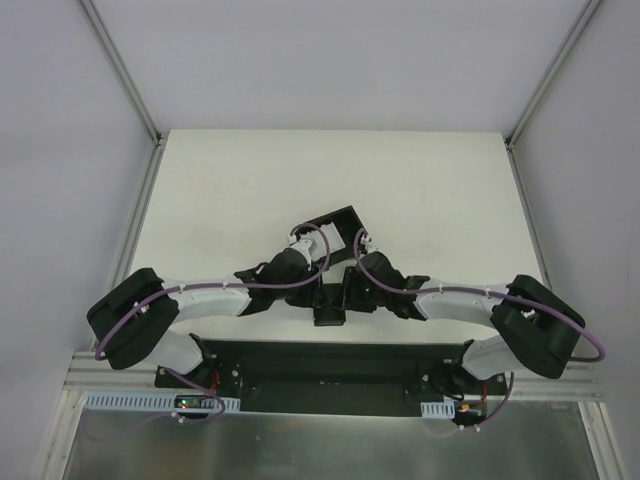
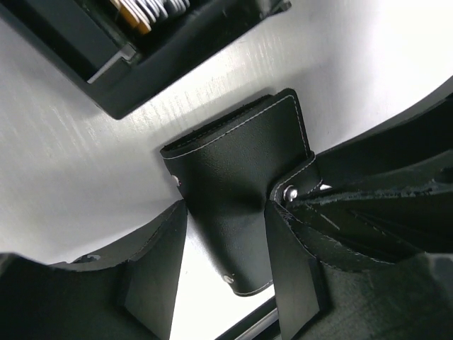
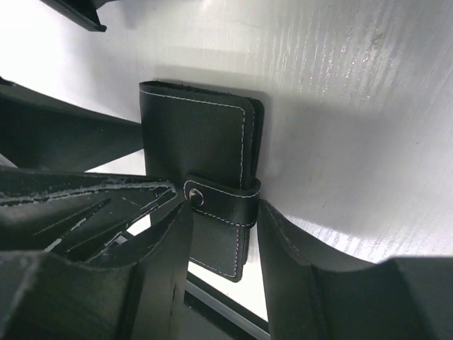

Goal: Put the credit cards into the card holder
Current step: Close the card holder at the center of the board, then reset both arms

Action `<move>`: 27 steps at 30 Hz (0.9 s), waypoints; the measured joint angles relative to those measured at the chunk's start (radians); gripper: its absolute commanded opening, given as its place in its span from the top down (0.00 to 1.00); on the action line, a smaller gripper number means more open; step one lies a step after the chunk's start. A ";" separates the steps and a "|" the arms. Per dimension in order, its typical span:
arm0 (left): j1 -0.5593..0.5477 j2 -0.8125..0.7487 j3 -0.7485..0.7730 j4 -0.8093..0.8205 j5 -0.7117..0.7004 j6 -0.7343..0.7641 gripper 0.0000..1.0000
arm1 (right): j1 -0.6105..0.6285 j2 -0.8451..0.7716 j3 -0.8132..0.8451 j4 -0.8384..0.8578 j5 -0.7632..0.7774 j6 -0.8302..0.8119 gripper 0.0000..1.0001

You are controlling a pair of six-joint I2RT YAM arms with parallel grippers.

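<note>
The card holder [image 2: 233,170] is a black folded wallet with white stitching, its clasp strap [image 3: 223,202] snapped shut. It sits between both pairs of jaws over the white table. My left gripper [image 2: 226,212] has its fingers against the wallet's two sides. My right gripper [image 3: 224,212] is opening over it at the strap from the other end. In the top view the two grippers, left [image 1: 318,295] and right [image 1: 352,292], meet at the table's middle and hide the wallet. The credit cards [image 1: 322,237] lie pale in the black tray behind, also visible as the cards [image 2: 152,8].
The black walled tray [image 1: 345,218] stands tilted just beyond the grippers; its near corner [image 2: 106,78] is close to the wallet. A black base plate [image 1: 330,365] runs along the table's near edge. White walls and metal rails border the table.
</note>
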 measured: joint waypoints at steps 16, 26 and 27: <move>0.090 -0.314 -0.133 -0.109 -0.094 0.032 0.03 | -0.177 -0.525 -0.040 -0.409 0.344 -0.098 0.03; 0.504 -0.438 -0.135 -0.189 -0.106 0.129 0.01 | -0.596 -0.656 -0.037 -0.559 0.350 -0.278 0.04; 0.541 -0.438 -0.131 -0.193 -0.104 0.137 0.01 | -0.641 -0.649 -0.033 -0.564 0.338 -0.298 0.04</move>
